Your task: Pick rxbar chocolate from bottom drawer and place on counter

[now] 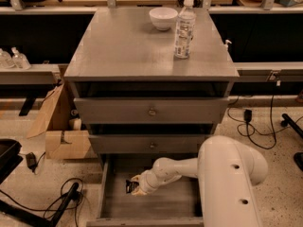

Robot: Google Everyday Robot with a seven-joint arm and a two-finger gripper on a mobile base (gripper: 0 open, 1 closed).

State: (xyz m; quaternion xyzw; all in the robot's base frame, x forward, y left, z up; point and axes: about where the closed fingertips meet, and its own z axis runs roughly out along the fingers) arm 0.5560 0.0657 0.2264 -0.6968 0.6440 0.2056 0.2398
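Observation:
The rxbar chocolate [130, 187], a small black bar with pale print, sits at the tip of my gripper [136, 187] above the left part of the bottom drawer's floor [156, 206]. The drawer is pulled open below the two closed drawer fronts. The gripper is shut on the bar, and my white arm reaches in from the right. The counter [128, 44] is the grey cabinet top, well above the gripper.
A white bowl [163, 18] and a water bottle [184, 28] stand at the back right of the counter. A cardboard box [66, 143] and cables lie on the floor to the left. A wooden workbench runs behind the cabinet.

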